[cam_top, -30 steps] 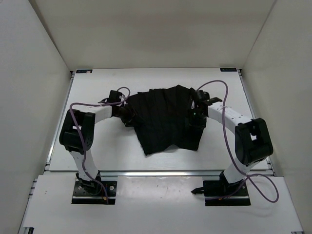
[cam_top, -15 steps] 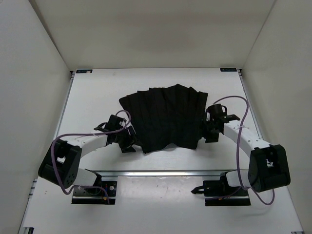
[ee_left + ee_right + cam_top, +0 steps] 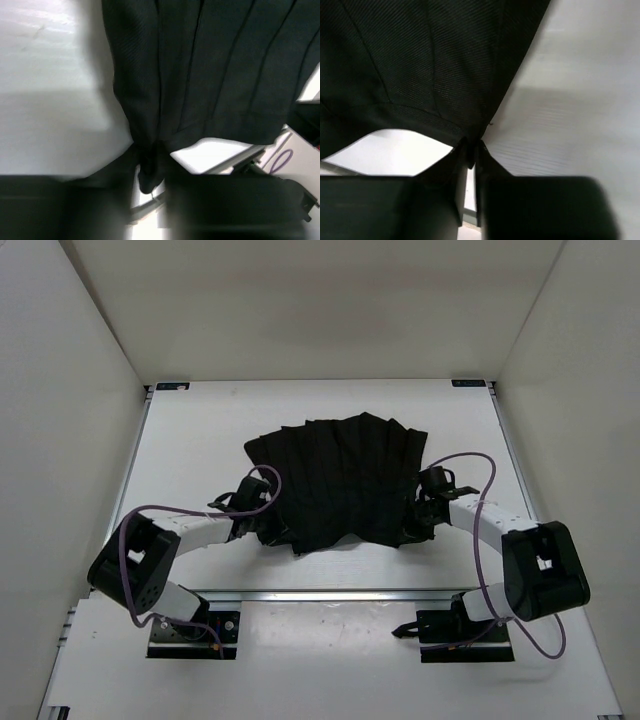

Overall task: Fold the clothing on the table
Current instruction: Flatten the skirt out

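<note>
Top external view: black pleated fabric garment point(image 3: 335, 475) held at its near corners

It lies spread flat on the middle of the flat white tabletop point(image 3: 200, 430). The right gripper point(image 3: 469, 161) pinches the near right corner, fingers almost together. The left gripper point(image 3: 150, 194) straddles the bunched near left corner; whether it clamps cannot be told.

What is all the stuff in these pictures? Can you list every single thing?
skirt: one, black, pleated, spread mid-table
table: one, white, metal rail edges
walls: three, white, around the table
cables: two, purple, looping along the arms
base plates: two, black, near edge
left arm: one, white and black, reaching in
right arm: one, white and black, reaching in
left gripper: one, black, skirt's near left corner between its fingers
right gripper: one, black, pinching the skirt's near right corner
</note>
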Robot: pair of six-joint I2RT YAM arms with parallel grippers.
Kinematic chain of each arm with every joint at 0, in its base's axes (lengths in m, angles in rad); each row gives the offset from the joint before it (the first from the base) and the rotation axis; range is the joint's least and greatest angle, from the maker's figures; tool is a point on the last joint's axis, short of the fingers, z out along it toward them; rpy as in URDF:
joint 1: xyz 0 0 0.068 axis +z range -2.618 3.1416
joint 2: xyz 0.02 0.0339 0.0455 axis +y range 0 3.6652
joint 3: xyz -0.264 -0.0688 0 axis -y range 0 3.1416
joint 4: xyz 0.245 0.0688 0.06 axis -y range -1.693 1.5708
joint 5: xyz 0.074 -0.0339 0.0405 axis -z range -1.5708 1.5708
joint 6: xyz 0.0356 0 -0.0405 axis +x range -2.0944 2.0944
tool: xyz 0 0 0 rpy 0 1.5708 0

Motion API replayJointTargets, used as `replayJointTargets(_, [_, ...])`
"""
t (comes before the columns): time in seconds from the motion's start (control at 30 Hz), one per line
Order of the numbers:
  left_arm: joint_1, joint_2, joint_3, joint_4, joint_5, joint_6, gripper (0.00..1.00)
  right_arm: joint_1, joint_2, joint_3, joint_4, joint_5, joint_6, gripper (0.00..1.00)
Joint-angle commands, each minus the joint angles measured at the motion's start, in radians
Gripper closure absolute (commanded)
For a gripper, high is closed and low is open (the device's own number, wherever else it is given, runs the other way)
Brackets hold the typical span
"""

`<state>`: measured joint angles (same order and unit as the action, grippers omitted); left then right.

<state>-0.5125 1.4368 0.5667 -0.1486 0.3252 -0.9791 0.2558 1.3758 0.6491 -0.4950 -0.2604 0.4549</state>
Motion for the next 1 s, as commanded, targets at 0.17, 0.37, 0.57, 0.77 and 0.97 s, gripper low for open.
replayJointTargets(0.17, [0.11, 0.151, 0.218, 0.058, 0.099, 0.026, 1.0, -0.027, 0.159, 0.284, 0.014, -0.125, -0.018, 1.0])
replayJointTargets(0.37, [0.34, 0.212, 0.907, -0.134, 0.129, 0.078, 1.0, -0.104, 0.35, 1.125, -0.168, -0.111, -0.113, 0.99])
replayJointTargets(0.57, [0.376, 0.056, 0.551, 0.03, 0.161, 0.048, 1.0, -0.179, 0.223, 0.857, 0.005, -0.256, -0.044, 1.0])
replayJointTargets(0.77, [0.338, -0.079, -0.013, 0.216, 0.258, 0.036, 1.0, -0.196, 0.054, 0.274, 0.13, -0.335, -0.064, 1.0])
replayJointTargets(0.97, [0.318, -0.298, -0.283, 0.034, 0.245, 0.112, 1.0, -0.135, -0.131, -0.015, -0.005, -0.281, -0.096, 1.0])
